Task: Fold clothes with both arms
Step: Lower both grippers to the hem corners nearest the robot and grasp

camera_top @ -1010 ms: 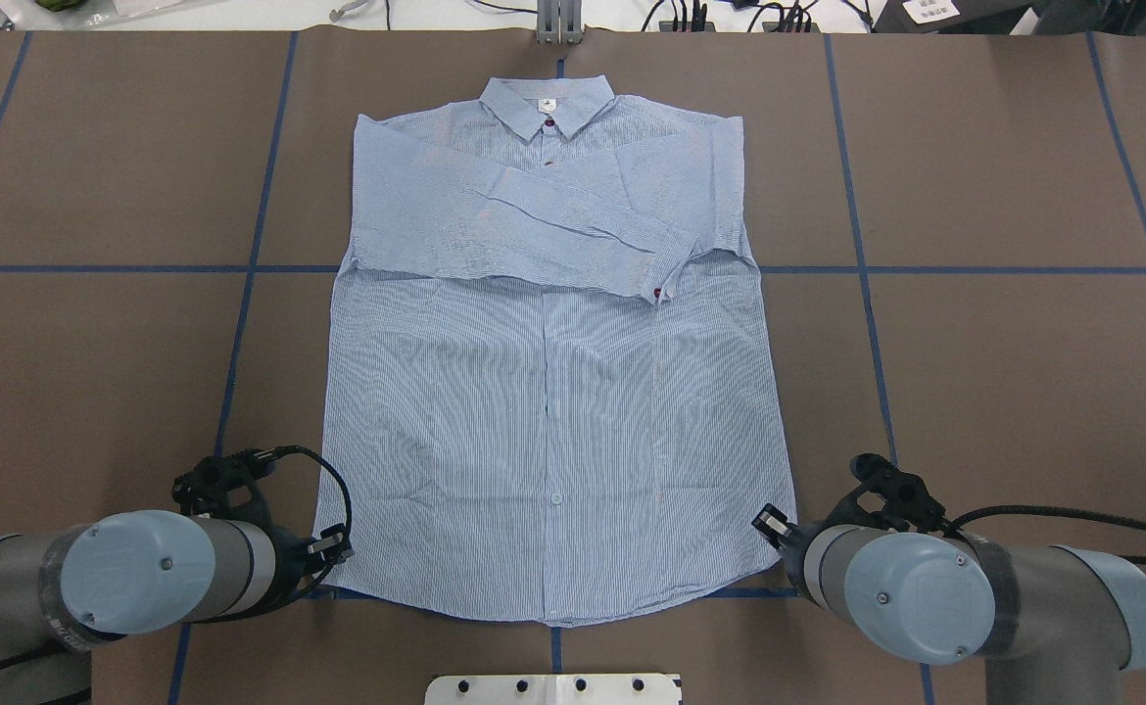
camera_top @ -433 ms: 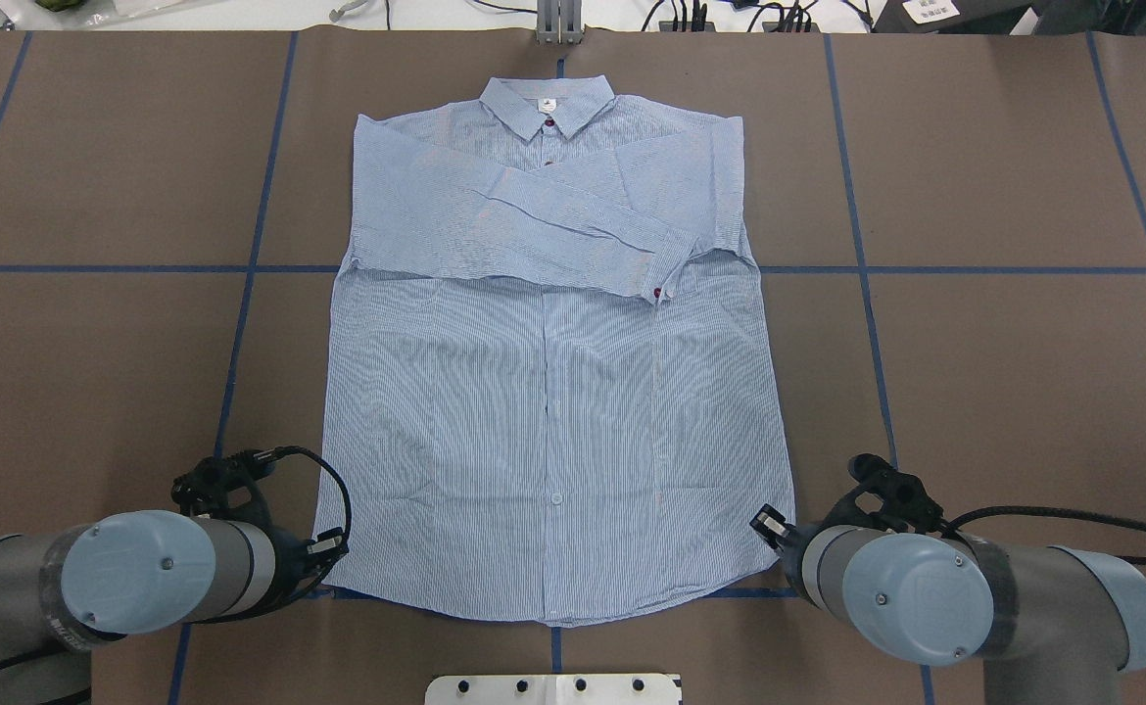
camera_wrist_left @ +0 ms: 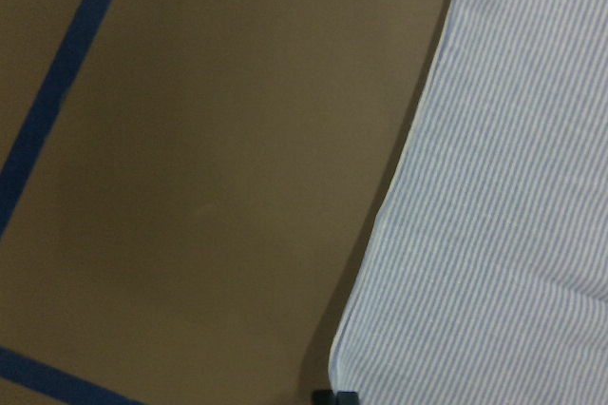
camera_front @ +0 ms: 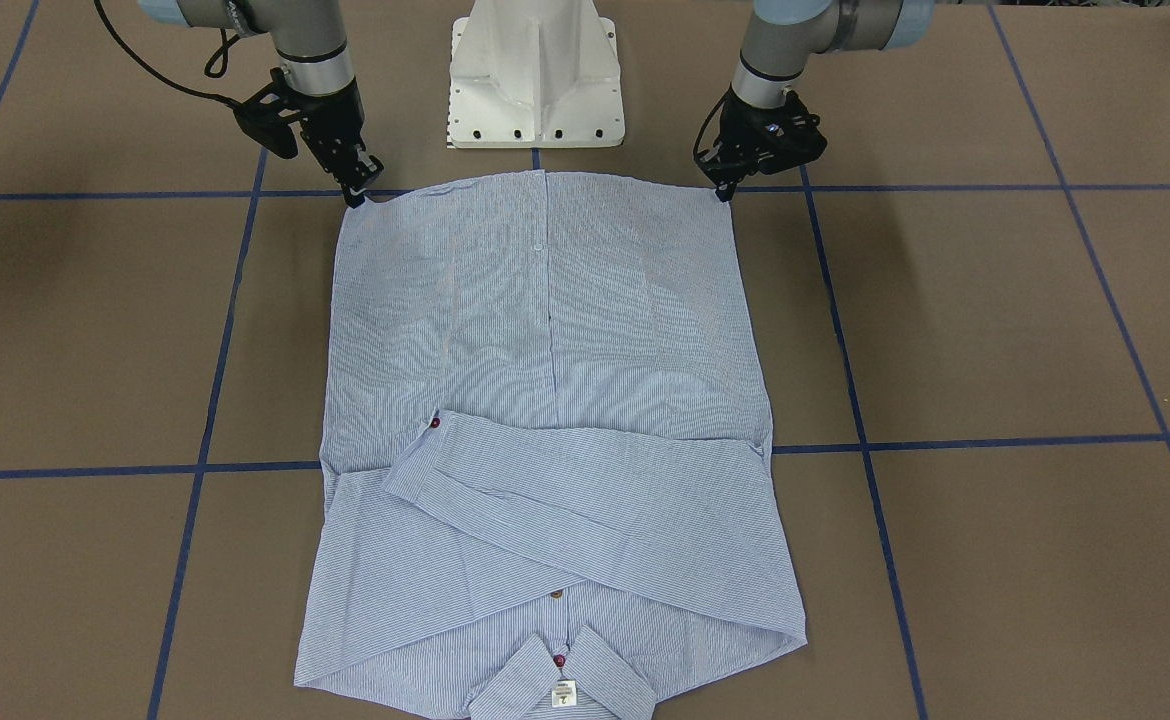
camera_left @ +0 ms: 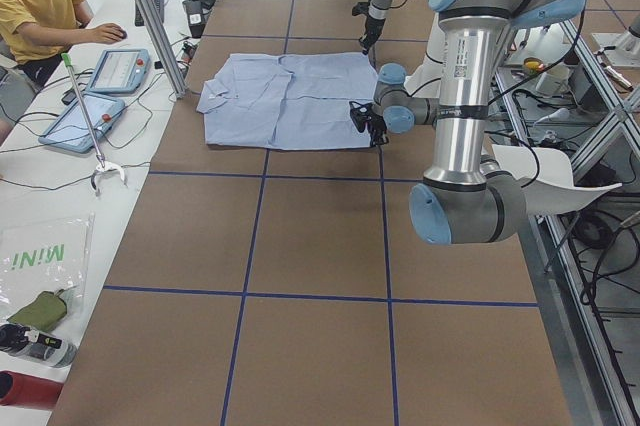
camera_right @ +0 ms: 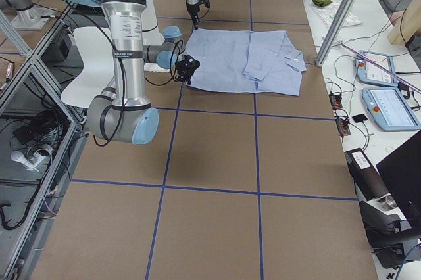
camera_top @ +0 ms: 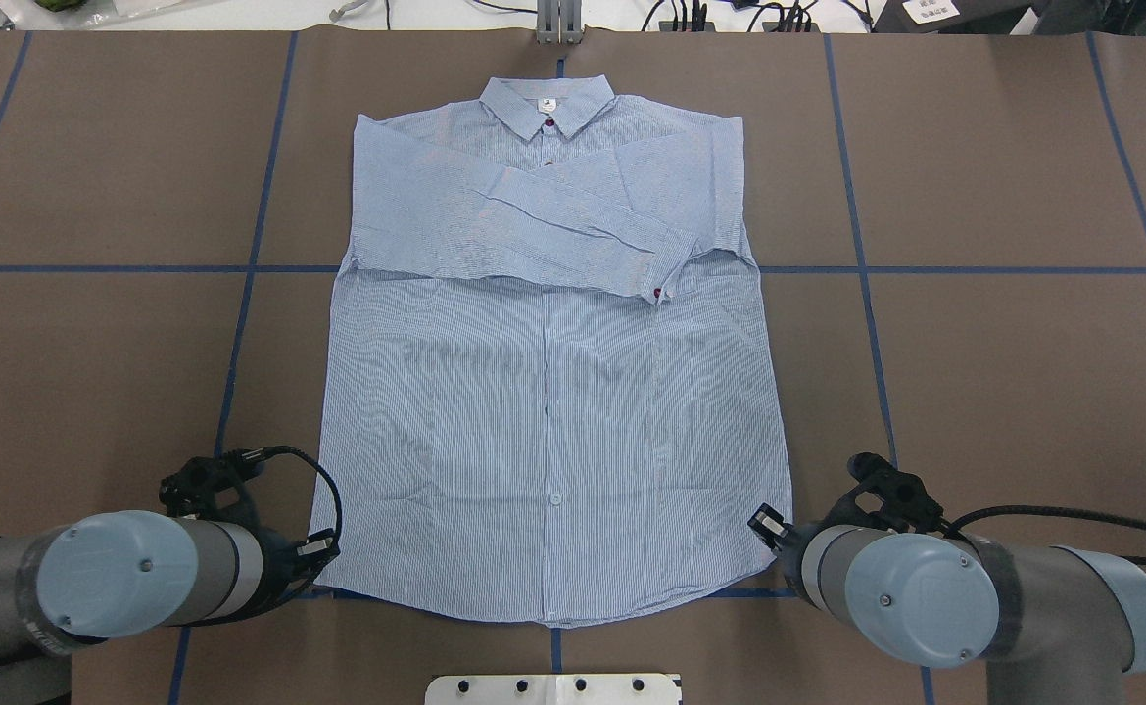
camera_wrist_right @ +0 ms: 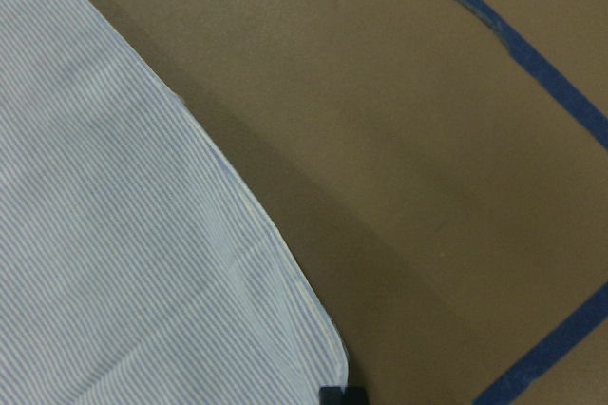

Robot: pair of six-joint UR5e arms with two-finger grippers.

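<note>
The light blue striped shirt (camera_top: pixel 544 392) lies flat and face up on the brown table, collar (camera_top: pixel 547 103) at the far edge, both sleeves folded across the chest. My left gripper (camera_front: pixel 721 192) is down at the near left hem corner, fingers pinched shut on the cloth. At the near right hem corner my right gripper (camera_front: pixel 357 197) is shut on it the same way. The left wrist view shows the shirt (camera_wrist_left: pixel 503 215) corner ending at a black fingertip (camera_wrist_left: pixel 334 395). In the right wrist view the shirt (camera_wrist_right: pixel 123 262) corner meets another fingertip (camera_wrist_right: pixel 340 395).
The white pedestal base (camera_front: pixel 537 80) stands just behind the hem between the arms. Blue tape lines (camera_top: pixel 975 269) cross the table. A metal post (camera_top: pixel 558 24) rises at the far edge beyond the collar. A person (camera_left: pixel 40 6) sits at a side bench with tablets (camera_left: pixel 95 111).
My left arm has shifted a little to the left and the near left hem corner has gone with it. The right hem corner has drawn in slightly.
</note>
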